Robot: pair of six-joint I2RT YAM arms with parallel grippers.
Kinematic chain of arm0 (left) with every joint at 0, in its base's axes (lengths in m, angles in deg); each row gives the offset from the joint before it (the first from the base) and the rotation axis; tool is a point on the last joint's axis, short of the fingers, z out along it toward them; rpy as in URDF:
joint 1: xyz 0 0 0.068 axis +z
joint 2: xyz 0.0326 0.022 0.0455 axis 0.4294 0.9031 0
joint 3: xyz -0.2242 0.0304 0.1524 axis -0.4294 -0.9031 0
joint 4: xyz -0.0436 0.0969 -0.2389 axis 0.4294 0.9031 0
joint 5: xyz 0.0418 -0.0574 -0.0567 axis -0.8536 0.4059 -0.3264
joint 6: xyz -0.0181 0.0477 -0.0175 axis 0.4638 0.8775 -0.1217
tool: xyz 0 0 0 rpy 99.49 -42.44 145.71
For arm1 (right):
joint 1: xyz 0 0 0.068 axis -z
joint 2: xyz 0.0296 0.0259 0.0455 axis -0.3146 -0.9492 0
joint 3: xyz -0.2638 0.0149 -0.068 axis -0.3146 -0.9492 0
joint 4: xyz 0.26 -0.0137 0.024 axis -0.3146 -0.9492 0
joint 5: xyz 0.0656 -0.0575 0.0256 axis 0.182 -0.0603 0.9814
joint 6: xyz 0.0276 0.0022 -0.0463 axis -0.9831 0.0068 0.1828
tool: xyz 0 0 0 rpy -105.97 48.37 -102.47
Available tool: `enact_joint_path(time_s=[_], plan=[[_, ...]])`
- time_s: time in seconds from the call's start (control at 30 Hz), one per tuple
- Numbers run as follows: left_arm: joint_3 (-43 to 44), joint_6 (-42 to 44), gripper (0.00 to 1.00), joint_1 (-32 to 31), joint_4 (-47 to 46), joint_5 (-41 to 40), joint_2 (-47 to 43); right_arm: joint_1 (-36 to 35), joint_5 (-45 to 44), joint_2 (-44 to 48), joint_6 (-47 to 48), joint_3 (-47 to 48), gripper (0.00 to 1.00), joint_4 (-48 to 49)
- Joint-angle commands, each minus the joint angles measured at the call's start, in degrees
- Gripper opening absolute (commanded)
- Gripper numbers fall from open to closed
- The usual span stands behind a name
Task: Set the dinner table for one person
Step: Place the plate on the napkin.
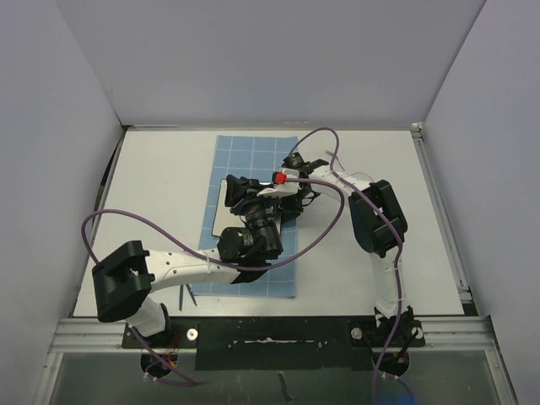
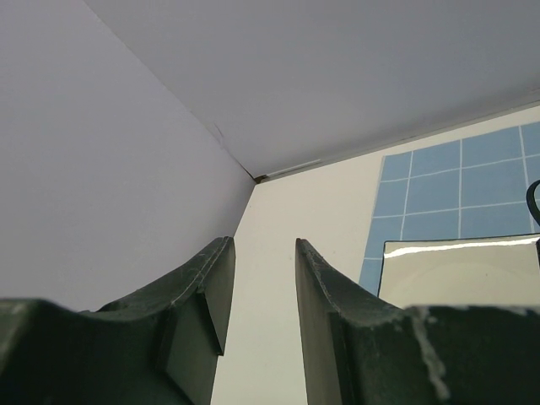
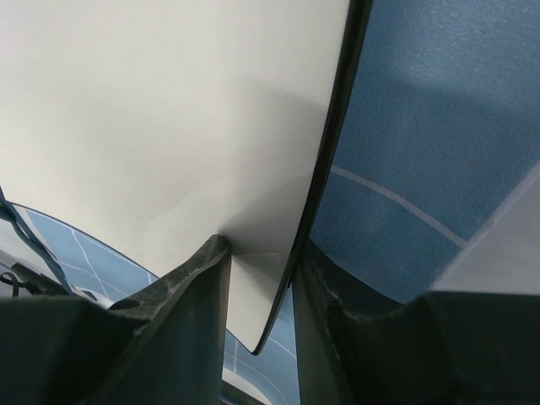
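Observation:
A white square plate with a black rim (image 1: 221, 211) lies on the left part of the blue gridded mat (image 1: 253, 152), on the white dinner table (image 1: 160, 186). My right gripper (image 1: 277, 220) reaches in from the right. In the right wrist view it (image 3: 261, 249) is shut on a corner of the plate (image 3: 169, 126), one finger on top and one under the rim, with the mat (image 3: 405, 126) beneath. My left gripper (image 1: 237, 187) hovers over the plate, open and empty. In the left wrist view it (image 2: 263, 243) points at the far left corner, with the plate (image 2: 456, 270) to the right.
Grey walls enclose the table on the left, back and right. A black rail (image 1: 270, 325) runs along the near edge by the arm bases. A thin grey object (image 1: 191, 297) lies near the left arm's base. Purple cables loop over both arms.

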Motion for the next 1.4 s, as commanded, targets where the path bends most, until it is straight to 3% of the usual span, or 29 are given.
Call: enact_joint_path(time_s=[0.0, 0.37, 0.77, 0.83, 0.87, 0.93, 1.37], plan=[[2.8, 0.4, 0.33, -0.1, -3.0, 0.6, 0.3, -2.0, -2.8, -0.6, 3.0, 0.9, 0.0, -2.4], [2.8, 0.8, 0.33, -0.1, -3.1, 0.4, 0.8, -2.1, -2.1, -1.7, 2.7, 4.3, 0.0, -2.3], [3.0, 0.9, 0.33, 0.0, -3.1, 0.3, 1.5, -2.2, -1.0, -1.3, 2.3, 1.2, 0.0, -0.5], [3.1, 1.0, 0.33, 0.0, -3.1, 0.4, 1.6, -2.2, -0.8, -1.3, 2.5, 1.2, 0.17, -0.5], [3.2, 1.0, 0.33, 0.0, -3.1, 0.3, 1.6, -2.2, -0.9, -1.2, 2.6, 1.2, 0.31, -0.5], [3.3, 1.0, 0.33, 0.0, -3.1, 0.3, 1.6, -2.1, -1.4, -0.8, 2.6, 0.7, 0.44, -0.3], [4.0, 1.5, 0.32, -0.2, -3.1, -0.2, 1.6, -1.5, -4.4, 3.8, 3.7, 0.6, 0.46, -3.5]])
